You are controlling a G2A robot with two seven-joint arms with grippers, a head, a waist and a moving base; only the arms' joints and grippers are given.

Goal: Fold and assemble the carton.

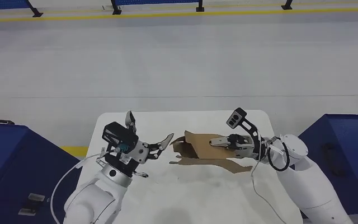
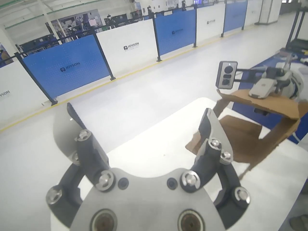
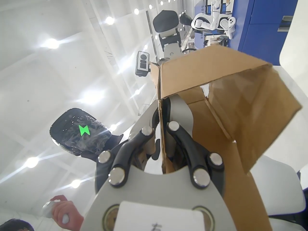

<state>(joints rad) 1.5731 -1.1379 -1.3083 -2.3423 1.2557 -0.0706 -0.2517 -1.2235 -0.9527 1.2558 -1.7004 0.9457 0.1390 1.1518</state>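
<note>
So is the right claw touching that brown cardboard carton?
Touching: the right wrist view shows the right gripper shut on a wall of the brown cardboard carton.

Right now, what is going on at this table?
The robot is assembling a cardboard carton on the white table. Its right hand is shut on one wall of the carton, holding it partly opened. The left hand is open, close to the carton's other end.
</note>
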